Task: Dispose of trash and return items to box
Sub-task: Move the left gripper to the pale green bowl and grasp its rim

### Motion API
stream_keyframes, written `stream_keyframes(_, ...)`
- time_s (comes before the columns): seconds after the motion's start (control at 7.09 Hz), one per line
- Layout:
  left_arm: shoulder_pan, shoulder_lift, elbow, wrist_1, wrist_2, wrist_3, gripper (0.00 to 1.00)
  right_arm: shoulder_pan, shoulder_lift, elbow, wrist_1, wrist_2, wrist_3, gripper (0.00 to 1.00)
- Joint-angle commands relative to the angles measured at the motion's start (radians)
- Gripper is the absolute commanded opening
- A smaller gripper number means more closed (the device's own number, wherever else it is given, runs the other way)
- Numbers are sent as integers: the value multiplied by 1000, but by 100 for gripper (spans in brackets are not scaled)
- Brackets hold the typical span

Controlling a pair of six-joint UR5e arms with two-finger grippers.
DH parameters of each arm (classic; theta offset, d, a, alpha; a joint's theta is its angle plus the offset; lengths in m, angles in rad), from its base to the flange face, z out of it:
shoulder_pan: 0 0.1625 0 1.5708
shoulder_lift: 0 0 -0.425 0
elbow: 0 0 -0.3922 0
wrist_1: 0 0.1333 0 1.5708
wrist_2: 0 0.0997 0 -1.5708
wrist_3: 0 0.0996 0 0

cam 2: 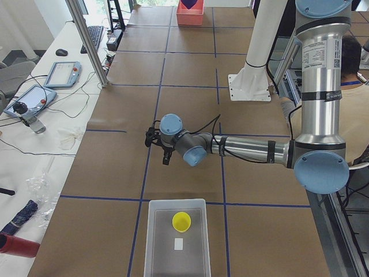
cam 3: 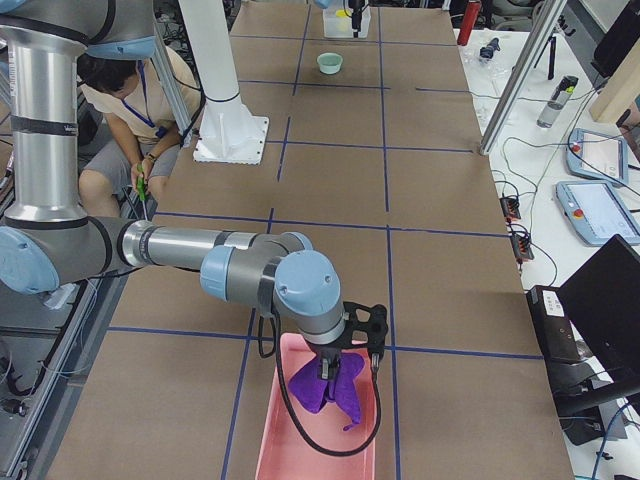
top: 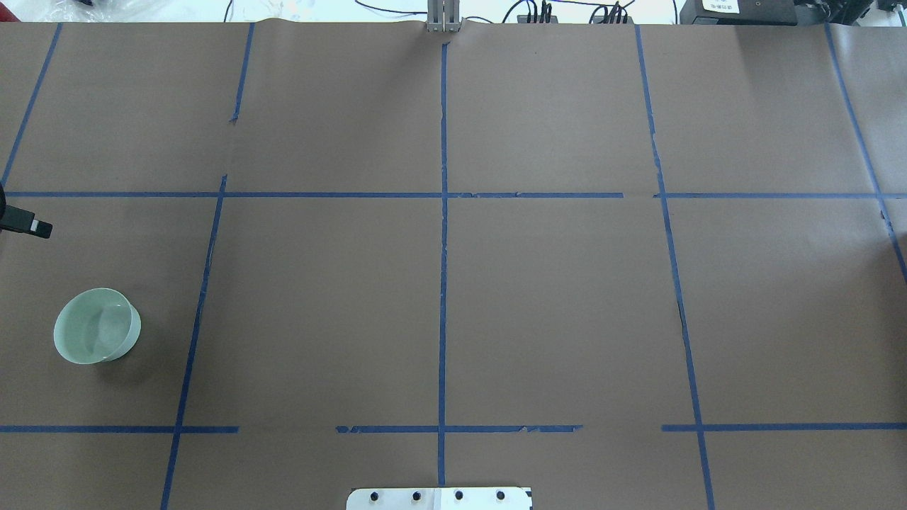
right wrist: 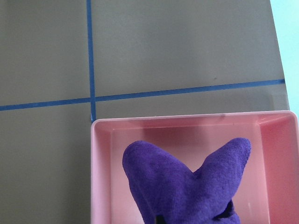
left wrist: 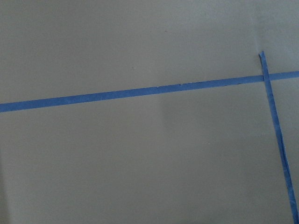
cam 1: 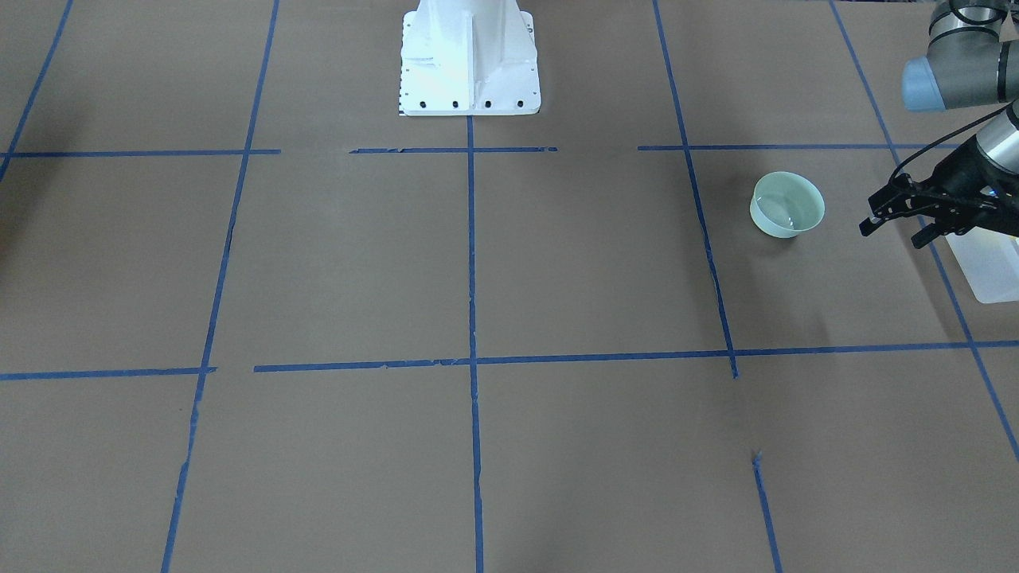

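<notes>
Left gripper point(cam 1: 893, 231): fingers spread and empty, held above the table point(top: 553, 304) between the mint-green bowl point(cam 1: 786, 204) and the box point(cam 2: 176, 236), touching neither. The bowl stands upright inside a blue tape point(top: 443, 283) grid square near the table's left end, with bare paper on every side. The yellow cup point(cam 2: 181, 221) stands upright in the box, away from its walls, beside a small white label point(cam 2: 179, 244) with no legible writing. The box sits at the table's left edge. Right gripper point(cam 3: 348, 372): over the pink tray point(right wrist: 100, 177) at the table's right end, holding the purple cloth point(right wrist: 187, 186), which hangs from its fingers. The printed label on the near arm's upright section point(cam 2: 314, 55) is too small to read.
</notes>
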Motion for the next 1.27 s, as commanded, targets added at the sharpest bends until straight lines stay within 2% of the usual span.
stream_keyframes(0.0,72,1,-20,-21,41,-119,99,13,17,-143,56,-11,-62,0)
stream_keyframes(0.14,109,40,-22,-69,107,-141,99,5,17,-209,128,-10,-56,33)
stream_keyframes(0.28,113,71,-23,-111,111,-152,99,-19,16,-255,159,-10,-49,78)
stream_keyframes(0.42,161,73,-25,-111,115,-199,99,-27,17,-274,164,-5,-50,100)
stream_keyframes(0.71,278,103,-63,-110,221,-303,99,-53,28,-238,164,21,-41,100)
stream_keyframes(0.99,289,154,-82,-110,272,-304,99,-132,31,-134,166,36,59,100)
stream_keyframes(1.13,323,157,-85,-102,301,-310,99,-137,31,-124,166,39,68,100)
